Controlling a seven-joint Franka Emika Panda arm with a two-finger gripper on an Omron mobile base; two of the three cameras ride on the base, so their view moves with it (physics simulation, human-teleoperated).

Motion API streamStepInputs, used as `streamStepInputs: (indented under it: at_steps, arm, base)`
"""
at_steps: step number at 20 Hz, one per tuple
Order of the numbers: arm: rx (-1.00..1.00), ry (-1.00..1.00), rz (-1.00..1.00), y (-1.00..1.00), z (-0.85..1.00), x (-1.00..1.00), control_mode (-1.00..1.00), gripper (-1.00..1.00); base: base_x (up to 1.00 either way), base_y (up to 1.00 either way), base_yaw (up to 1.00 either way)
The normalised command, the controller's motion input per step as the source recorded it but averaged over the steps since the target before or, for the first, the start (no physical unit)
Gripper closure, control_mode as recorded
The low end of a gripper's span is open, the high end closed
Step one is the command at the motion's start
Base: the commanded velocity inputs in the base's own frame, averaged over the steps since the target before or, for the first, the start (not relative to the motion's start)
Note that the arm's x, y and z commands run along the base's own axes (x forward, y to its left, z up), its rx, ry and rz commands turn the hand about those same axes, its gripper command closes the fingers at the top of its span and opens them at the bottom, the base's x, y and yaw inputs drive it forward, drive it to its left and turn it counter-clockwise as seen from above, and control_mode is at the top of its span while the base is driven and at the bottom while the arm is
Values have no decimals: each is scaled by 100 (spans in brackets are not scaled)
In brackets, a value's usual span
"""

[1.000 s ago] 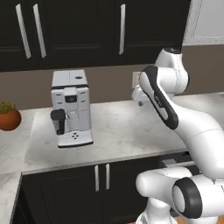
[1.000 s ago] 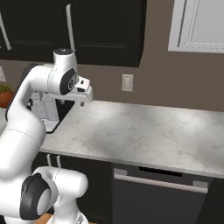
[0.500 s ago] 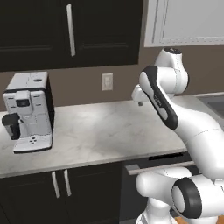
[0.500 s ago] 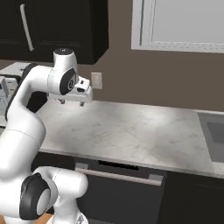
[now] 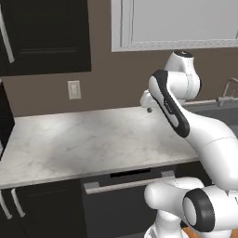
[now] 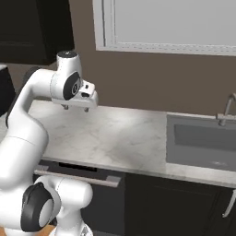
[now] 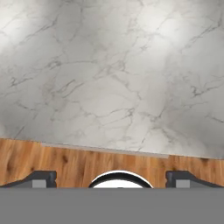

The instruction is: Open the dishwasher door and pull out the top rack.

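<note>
Wide flat black dishwasher door (image 5: 121,204) with a long horizontal silver bar handle (image 5: 125,182) along its top edge: shut, lower centre of the left base view, tucked under the front edge of the white grey-veined marble counter (image 5: 83,139). Same door (image 6: 99,198) at lower left of the right base view, partly hidden behind the white arm. Top rack hidden behind the closed panel.

Two-finger gripper (image 6: 75,108) in the upper left of the right base view, hanging above the counter and well apart from the door, which sits lower and nearer the camera. Seen also at centre right of the left base view (image 5: 148,109). Jaws spread wide, pinching nothing; dark fingertips (image 7: 41,178) far apart at the bottom corners of the hand view, over marble and a strip of brown wooden floor (image 7: 65,162).

Grey recessed sink (image 6: 203,143) at right of the right base view, nothing seen inside, with a silver faucet (image 6: 227,110) behind. White wall outlet (image 5: 74,89) at upper left of the left base view. No readable writing anywhere.
</note>
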Motion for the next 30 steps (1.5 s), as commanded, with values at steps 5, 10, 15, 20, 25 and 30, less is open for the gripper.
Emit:
streamStepInputs:
  at_steps: [5,10,15,20,25,30]
  arm:
    - [0,0,0,0,0,0,100,-100]
    - [0,0,0,0,0,0,100,-100]
    - [0,0,0,0,0,0,100,-100]
    - [0,0,0,0,0,0,100,-100]
    - [0,0,0,0,0,0,100,-100]
    - [0,0,0,0,0,0,100,-100]
  base:
    - [0,-82,0]
    - [0,-81,11]
    - [0,-73,32]
    - [-1,-71,41]
    - [-2,-44,42]
    - [-1,-29,42]
